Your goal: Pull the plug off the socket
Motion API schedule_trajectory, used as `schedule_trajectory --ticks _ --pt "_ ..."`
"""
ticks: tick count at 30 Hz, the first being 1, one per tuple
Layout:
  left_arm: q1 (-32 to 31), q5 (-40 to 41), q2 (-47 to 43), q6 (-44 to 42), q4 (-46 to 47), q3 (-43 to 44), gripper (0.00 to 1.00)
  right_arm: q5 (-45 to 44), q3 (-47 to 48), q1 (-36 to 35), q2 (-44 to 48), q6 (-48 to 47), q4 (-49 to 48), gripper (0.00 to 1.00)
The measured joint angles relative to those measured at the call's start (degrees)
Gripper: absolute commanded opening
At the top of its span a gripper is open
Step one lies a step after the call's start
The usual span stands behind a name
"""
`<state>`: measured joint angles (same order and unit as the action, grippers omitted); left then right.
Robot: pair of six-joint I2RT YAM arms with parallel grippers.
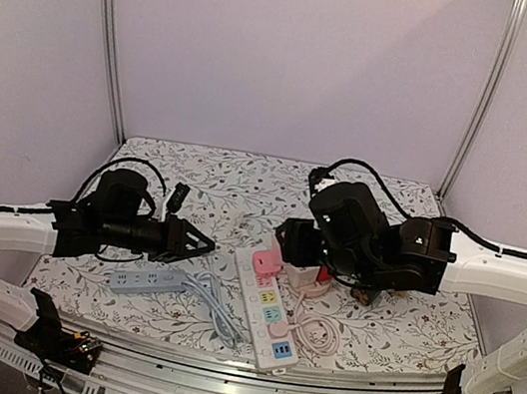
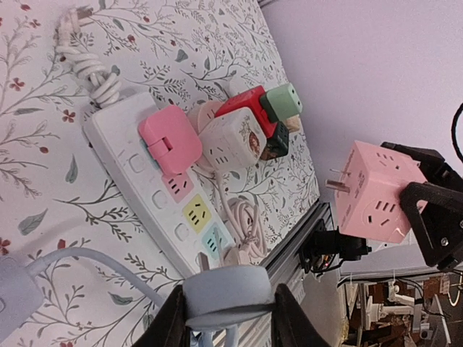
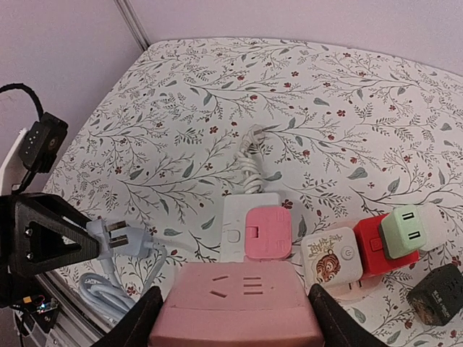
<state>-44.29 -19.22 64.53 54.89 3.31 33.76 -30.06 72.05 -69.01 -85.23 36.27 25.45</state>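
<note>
- Counter (image 3: 217, 87): floral, beneath both grippers.
- White power strip (image 2: 123, 144): lies flat below right gripper.
- Right gripper (image 3: 235, 318): about half open, clamped on pink cube socket (image 3: 239, 296).
- Left gripper (image 2: 229, 322): nearly closed on grey plug (image 2: 228, 289), cable trailing.
- Plug: prongs point toward right gripper, axis not in line with socket, clear gap between.
- Judgement: pull looks complete.
</note>
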Motion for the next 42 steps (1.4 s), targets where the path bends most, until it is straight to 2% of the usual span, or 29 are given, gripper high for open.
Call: schedule_trajectory --ticks 7,14,20,26,32,42 --pt "5.35 -0.17 -4.11 -1.11 -5.64 0.0 0.0 -2.25 -1.92 3.98 6.64 -0.94 4.22 0.0" --pt "13.33 -1.7 -8.55 -2.23 -10.45 -1.22 0.0 -3.43 -5.35 10.01 11.82 -0.68 9.64 0.0" --pt "20.63 -3.69 -8.87 -4.5 -13.46 -1.68 0.0 -1.16 -8.7 18.45 13.77 0.17 12.94 0.0" --pt "29.07 -5.2 -4.04 -8.07 -14.95 -0.31 0.0 4.0 -11.52 29.33 14.05 -0.07 14.27 0.0" --pt "34.56 -5.97 1.68 -11.17 -14.73 2.05 0.0 10.84 -12.48 36.74 12.72 -2.47 12.72 0.0" --pt "40.02 -6.95 11.15 -15.02 -14.58 6.29 0.0 18.71 -9.97 45.48 0.94 -7.37 9.46 0.02"
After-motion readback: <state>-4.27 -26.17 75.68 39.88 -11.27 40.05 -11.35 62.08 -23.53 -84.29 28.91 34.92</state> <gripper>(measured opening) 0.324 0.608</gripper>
